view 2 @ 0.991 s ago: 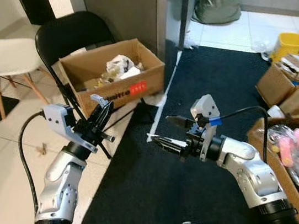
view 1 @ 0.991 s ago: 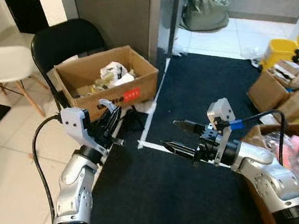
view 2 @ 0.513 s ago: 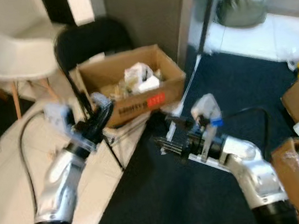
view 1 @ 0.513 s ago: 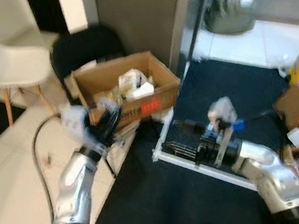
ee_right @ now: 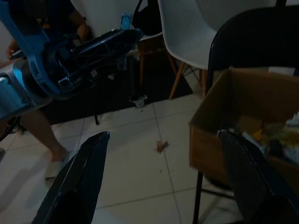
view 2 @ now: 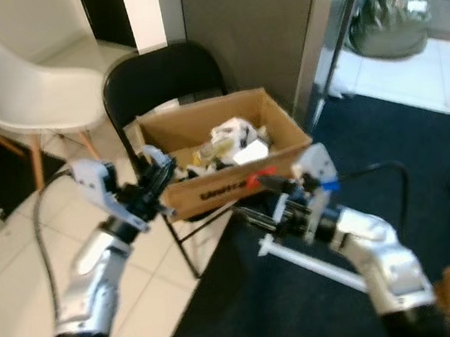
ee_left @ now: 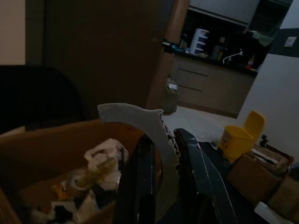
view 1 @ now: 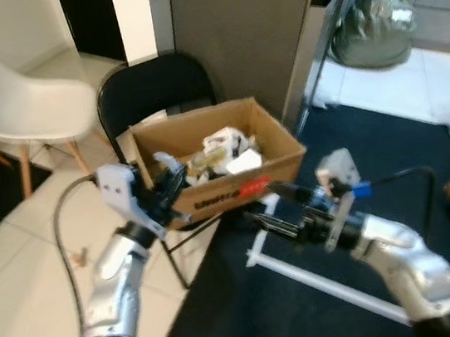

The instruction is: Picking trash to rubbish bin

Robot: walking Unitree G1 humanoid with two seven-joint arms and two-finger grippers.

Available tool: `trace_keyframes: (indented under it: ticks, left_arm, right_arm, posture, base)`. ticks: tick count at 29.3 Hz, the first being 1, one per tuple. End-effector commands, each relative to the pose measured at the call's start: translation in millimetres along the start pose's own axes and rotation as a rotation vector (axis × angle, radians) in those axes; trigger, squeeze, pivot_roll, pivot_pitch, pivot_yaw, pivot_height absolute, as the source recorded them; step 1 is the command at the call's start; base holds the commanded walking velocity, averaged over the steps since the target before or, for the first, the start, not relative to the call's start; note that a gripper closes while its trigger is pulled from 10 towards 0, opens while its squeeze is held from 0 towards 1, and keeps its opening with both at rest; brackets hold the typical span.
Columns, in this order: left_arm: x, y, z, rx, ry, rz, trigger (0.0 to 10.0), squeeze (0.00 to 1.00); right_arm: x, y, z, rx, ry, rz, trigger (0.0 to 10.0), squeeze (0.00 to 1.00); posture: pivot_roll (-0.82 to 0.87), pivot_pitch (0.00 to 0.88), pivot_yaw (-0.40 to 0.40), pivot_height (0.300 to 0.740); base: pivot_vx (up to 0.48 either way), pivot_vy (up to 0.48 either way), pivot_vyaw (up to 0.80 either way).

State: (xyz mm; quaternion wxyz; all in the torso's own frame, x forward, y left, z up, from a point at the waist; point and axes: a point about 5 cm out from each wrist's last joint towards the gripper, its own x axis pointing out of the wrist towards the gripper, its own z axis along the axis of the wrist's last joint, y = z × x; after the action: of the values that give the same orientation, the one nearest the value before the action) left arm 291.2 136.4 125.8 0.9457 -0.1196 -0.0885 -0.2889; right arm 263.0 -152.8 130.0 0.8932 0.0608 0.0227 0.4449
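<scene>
The box (view 1: 219, 157), open-topped cardboard, sits on the seat of a black folding chair (view 1: 151, 91) and holds crumpled trash (view 1: 224, 148). The chair backs against a grey wall panel (view 1: 238, 24).

The left gripper (view 1: 173, 188) is at the box's near left corner. The left wrist view shows it clenched on a curved grey-white piece of trash, the two fingers (ee_left: 194, 172) pinching it from either side.

The right gripper (view 1: 268, 208) hangs released, fingers spread, just in front of the box's front wall, near the red label (view 1: 254, 187); it holds nothing.

A white chair (view 1: 10, 98) stands on the tile floor (view 1: 23, 281) to the left, well apart from the box. A dark mat (view 1: 312, 307) covers the floor to the right, crossed by a white strip (view 1: 325, 284). A green bag (view 1: 372, 22) lies behind. A person's leg (ee_right: 42, 135) is visible in the right wrist view.
</scene>
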Motion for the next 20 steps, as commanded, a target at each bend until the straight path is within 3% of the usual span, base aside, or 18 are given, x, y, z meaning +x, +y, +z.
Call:
trace_keyframes:
  ticks: [1,11,17,20]
  left_arm:
    - [2.1,-3.7,-0.3,-0.004,0.002,-0.017,10.0,0.0]
    - [2.9,-3.8,-0.1,-0.005,0.002,-0.018,10.0,0.0]
    - [2.8,-3.9,-0.2,-0.006,0.002,-0.018,10.0,0.0]
    - [2.8,-3.9,-0.2,-0.006,0.002,-0.018,10.0,0.0]
  right_arm:
    - [-2.4,-1.1,1.0,-0.006,0.004,-0.007,10.0,0.0]
    - [-1.2,-2.3,-0.3,-0.005,0.027,-0.015,10.0,0.0]
    - [-0.8,-1.9,-1.4,-0.01,0.039,-0.013,10.0,0.0]
    - [-0.6,-1.9,-0.8,-0.014,0.03,-0.014,10.0,0.0]
  posture:
    - [-0.01,0.0,-0.021,0.74]
    - [-0.01,0.0,-0.021,0.74]
    - [-0.01,0.0,-0.021,0.74]
    - [-0.01,0.0,-0.021,0.74]
  base:
    - [0.424,0.0,0.0]
    - [0.42,0.0,0.0]
    - [0.423,0.0,-0.74]
    - [0.423,0.0,0.0]
